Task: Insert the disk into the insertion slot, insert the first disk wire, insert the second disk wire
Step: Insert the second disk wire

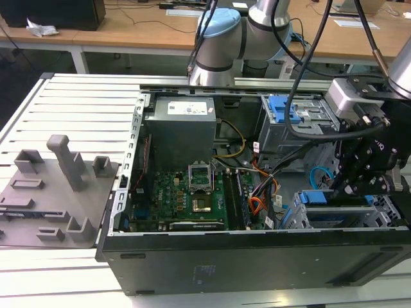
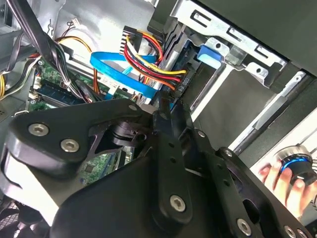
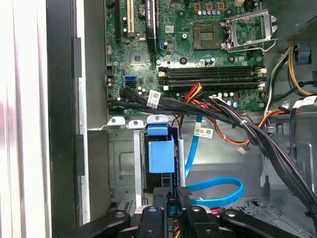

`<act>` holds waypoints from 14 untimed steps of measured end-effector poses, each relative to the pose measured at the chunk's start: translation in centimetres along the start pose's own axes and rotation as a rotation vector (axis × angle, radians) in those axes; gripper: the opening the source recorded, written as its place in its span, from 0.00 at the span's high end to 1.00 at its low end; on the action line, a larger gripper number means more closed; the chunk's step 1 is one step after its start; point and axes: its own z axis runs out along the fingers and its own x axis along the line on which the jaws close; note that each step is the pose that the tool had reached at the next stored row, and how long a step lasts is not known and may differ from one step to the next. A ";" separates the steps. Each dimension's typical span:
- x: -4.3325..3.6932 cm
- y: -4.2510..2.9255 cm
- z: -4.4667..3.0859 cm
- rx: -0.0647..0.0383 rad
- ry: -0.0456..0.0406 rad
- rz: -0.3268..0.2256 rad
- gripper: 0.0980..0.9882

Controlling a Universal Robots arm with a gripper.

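The disk [image 3: 161,153], in its blue carrier, sits inside the silver insertion slot [image 3: 121,163] at the case's front corner; the exterior view shows the disk [image 1: 319,197] in the cage [image 1: 385,208]. A red, yellow and black wire bundle [image 2: 148,62] ends in a black connector [image 2: 182,82] against the disk's back edge. My gripper [image 2: 166,106] hangs just behind the disk, its jaws part open at the dark end of the second disk wire [image 2: 114,64]. The rest of this light-blue cable loops across the case floor [image 3: 218,186]. The exterior view shows the gripper [image 1: 340,189] low over the cage.
The motherboard [image 1: 186,192] and power supply [image 1: 180,131] fill the case's middle. A taller cage with a blue bracket [image 1: 286,112] stands behind my gripper. A thick black cable bundle [image 3: 237,124] crosses near the disk. Grey fixtures [image 1: 58,186] lie on the exterior view's left. A person's hand [image 2: 277,181] rests on a round knob.
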 end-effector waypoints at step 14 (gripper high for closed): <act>0.11 1.12 -4.84 0.009 0.0002 0.000 0.99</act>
